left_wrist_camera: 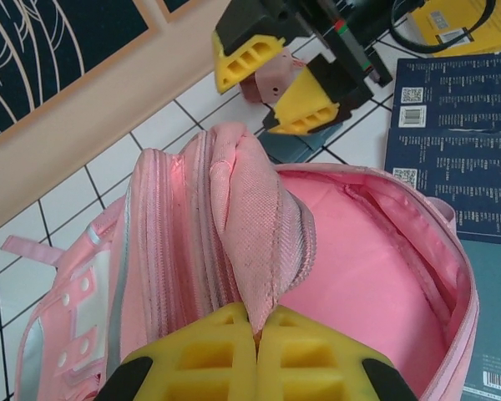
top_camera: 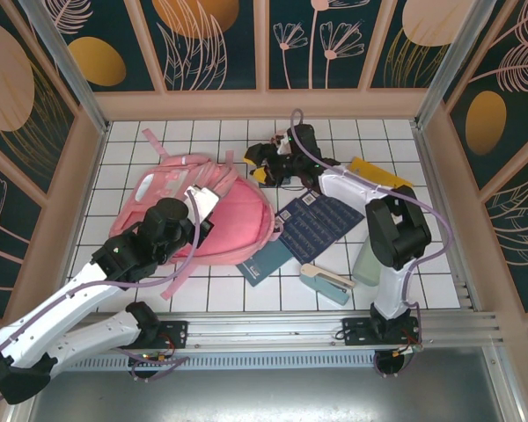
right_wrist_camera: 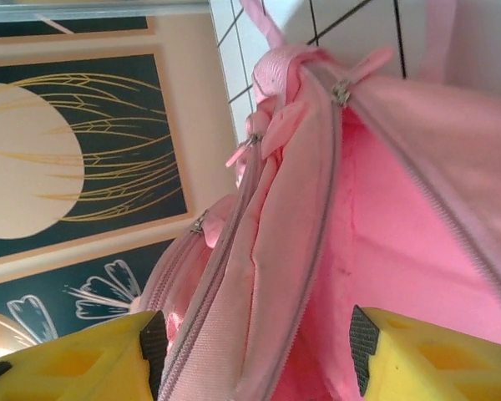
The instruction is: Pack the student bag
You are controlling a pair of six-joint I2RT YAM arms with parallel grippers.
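The left gripper has its two yellow fingers pressed together, and they pinch a fold of pink cloth at the edge of the student bag. The fold stands up from between the fingertips, and the pink lining of the unzipped main pocket is just to the right of it.

The right gripper has its fingers spread well apart. The zipper edge of the student bag runs between them, but I cannot tell if either finger touches the cloth. In the left wrist view this gripper hangs at the far end of the bag, with something small and pink beyond its fingers.

From above, the student bag lies on the white tiled table, left of the middle, with the left gripper on it and the right gripper at its far right corner. Just beside the bag, on the right, lie a dark blue printed book and a teal notebook. A stapler is nearer to the arm bases, and a yellow book lies further right.
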